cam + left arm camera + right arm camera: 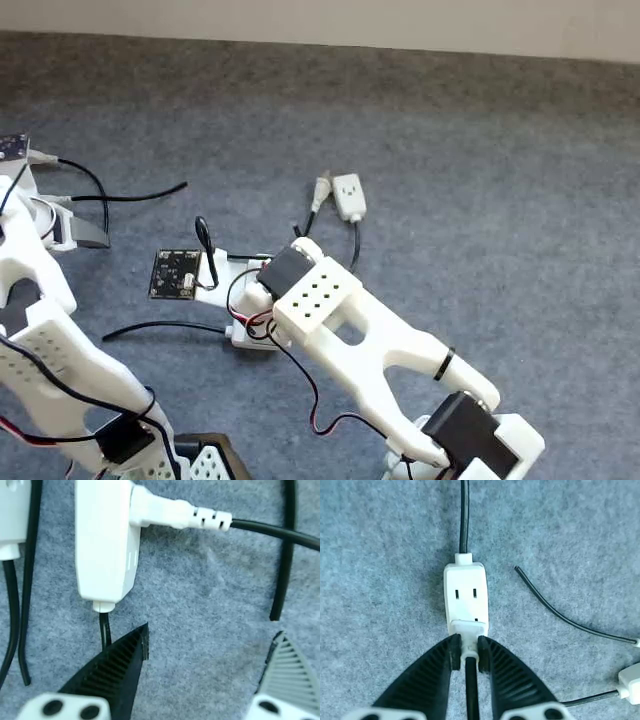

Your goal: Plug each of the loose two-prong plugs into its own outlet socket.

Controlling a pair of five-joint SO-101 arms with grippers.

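My right gripper [466, 647] is shut on the neck of a white two-prong plug [468, 628]. That plug sits against the end of a white outlet block [465, 592], whose two top slots are bare. In the high view this gripper [243, 318] is low over the carpet at the centre. My left gripper [212, 640] hangs open over the carpet, just short of another white outlet block [105, 540]. A white plug [165, 512] is seated in that block's side. A third outlet [348, 195] lies further back with a plug [321, 189] beside it; whether they are joined I cannot tell.
Loose black cords cross the grey carpet: one ends at a cut tip [516, 569], another ends beside my left gripper [274, 616]. A further white plug [631, 680] lies off to one side. A black cord [130, 196] trails at the left.
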